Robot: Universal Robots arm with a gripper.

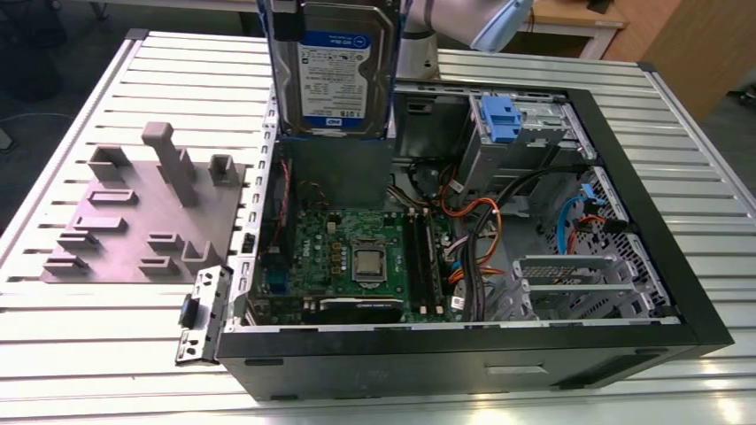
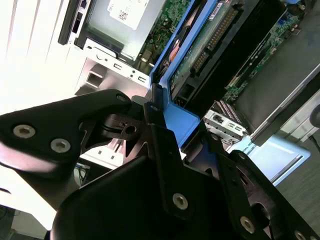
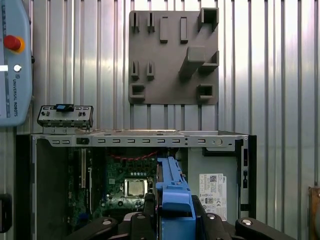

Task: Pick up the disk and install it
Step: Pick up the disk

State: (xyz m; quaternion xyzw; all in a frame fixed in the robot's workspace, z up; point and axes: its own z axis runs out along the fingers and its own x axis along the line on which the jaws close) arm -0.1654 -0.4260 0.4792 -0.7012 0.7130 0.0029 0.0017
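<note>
The disk (image 1: 332, 75) hangs upright over the back of the open computer case (image 1: 661, 266), its white-and-blue label facing the exterior camera and its lower edge just above the case's opening. In both wrist views my gripper (image 3: 173, 211) is shut on the disk's blue bracket (image 3: 173, 192), with a black finger (image 3: 149, 209) on each side. The second wrist view shows the gripper (image 2: 192, 145) clamping the blue bracket (image 2: 181, 124), with the disk's green circuit board (image 2: 210, 45) beyond it. The disk hovers above the motherboard (image 3: 127, 187).
A grey fixture plate (image 1: 142, 217) with upright blocks lies on the slatted table (image 1: 106, 354) at the exterior view's left. A small metal bracket (image 1: 201, 314) leans by the case. Inside are a blue drive latch (image 1: 498, 119), cables (image 1: 473, 221) and a grey power-supply box (image 3: 212, 190).
</note>
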